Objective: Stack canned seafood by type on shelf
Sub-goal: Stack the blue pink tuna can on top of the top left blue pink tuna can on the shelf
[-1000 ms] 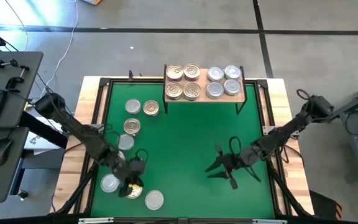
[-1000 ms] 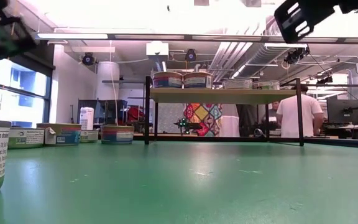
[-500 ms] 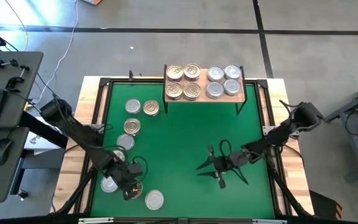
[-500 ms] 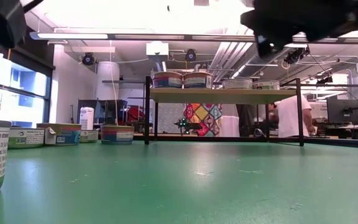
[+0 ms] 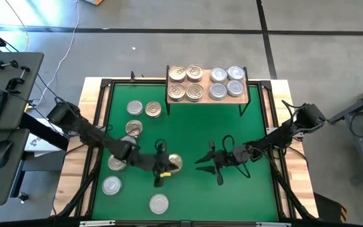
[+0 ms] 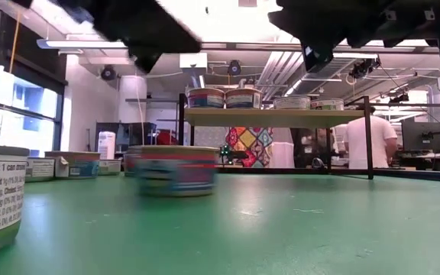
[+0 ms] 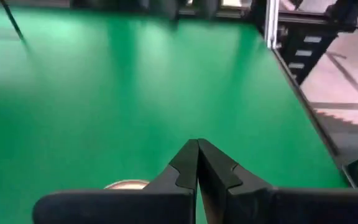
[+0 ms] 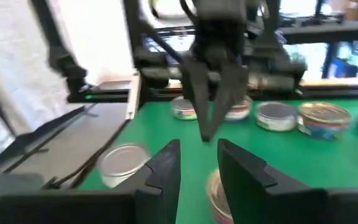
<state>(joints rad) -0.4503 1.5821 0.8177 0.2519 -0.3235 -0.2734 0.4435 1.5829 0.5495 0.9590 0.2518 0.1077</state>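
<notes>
Gold-lidded tin (image 5: 173,163) on green mat (image 5: 188,132), closed left tool (image 5: 158,169) beside it

Eight tins (image 5: 194,82) on shelf (image 5: 203,84)

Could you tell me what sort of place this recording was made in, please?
Most likely a robotics lab or workshop. Bare ceiling ducts and strip lights run overhead, a desk with a keyboard and mouse stands beside the green-matted test table, and a person in a white shirt works at monitors behind.
</notes>
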